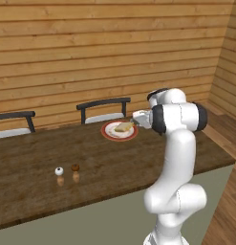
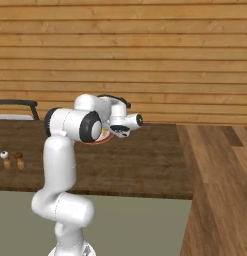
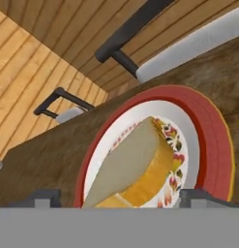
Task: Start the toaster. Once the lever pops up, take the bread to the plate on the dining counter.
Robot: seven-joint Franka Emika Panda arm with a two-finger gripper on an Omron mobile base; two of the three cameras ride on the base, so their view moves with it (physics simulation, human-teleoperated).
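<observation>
Over the far side of the dining bench, the gripper hangs just above the plate, with the bread tilted between the jaws and above the plate's patterned centre. The jaws appear wide open, with a gap on either side of the slice. Whether the slice already touches the plate cannot be told. Risk, as judged from this pose: released while tilted, the bread may tip or slide toward the red rim and onto the bench; a jaw dragged along the crust on withdrawal could pull it off centre. A lower approach risks nudging the plate itself. Two small shakers stand close together, near the bench's front edge, and two chairs sit behind the bench.
</observation>
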